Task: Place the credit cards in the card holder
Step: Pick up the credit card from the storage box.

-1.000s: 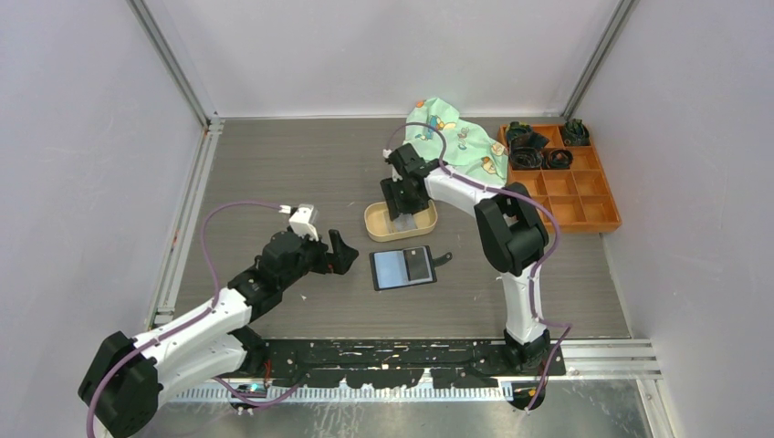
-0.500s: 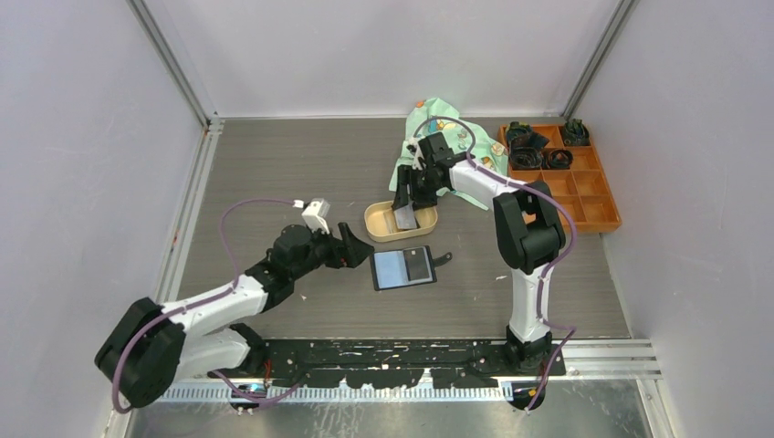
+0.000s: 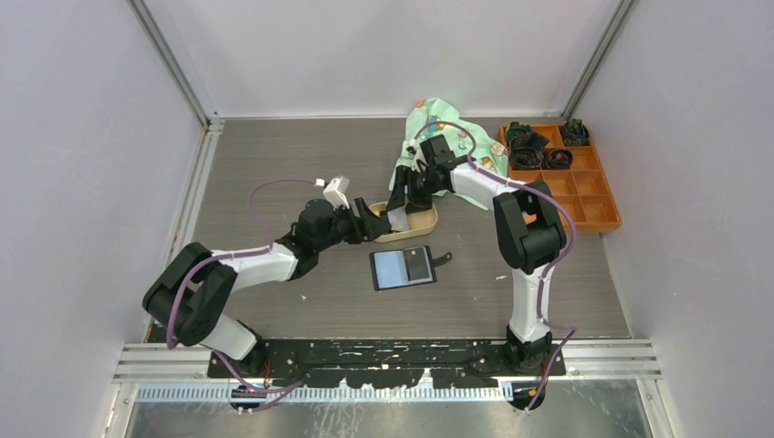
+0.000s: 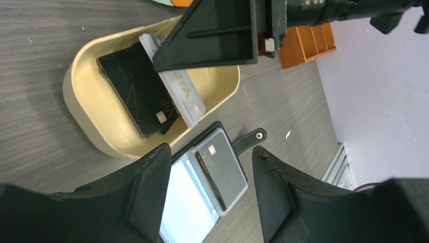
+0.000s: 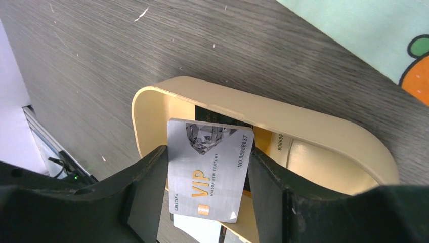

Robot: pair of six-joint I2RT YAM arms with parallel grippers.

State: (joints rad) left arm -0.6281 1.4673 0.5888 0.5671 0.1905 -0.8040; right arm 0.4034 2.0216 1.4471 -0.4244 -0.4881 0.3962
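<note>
My right gripper [image 5: 207,153] is shut on a silver credit card [image 5: 210,169] marked VIP, gripped by its long edges and held tilted over the tan tray [image 5: 303,121]. A black card [image 4: 139,96] lies inside that tray. The card holder [image 3: 403,267] lies open on the table in front of the tray, with a dark card [image 4: 222,167] behind its clear pocket and its snap tab to the right. My left gripper [image 4: 211,154] is open and holds nothing. It hovers at the tray's near left end, close to the held card [image 4: 177,93].
A green printed cloth [image 3: 456,137] lies behind the tray. An orange compartment box [image 3: 584,196] with dark items in its far cells stands at the right. Bare wood-grain table lies to the left and in front of the card holder.
My left arm has swung forward and right, from beside the card holder to the tray's left end. My right gripper has lifted the silver card from the tray and tilted it.
</note>
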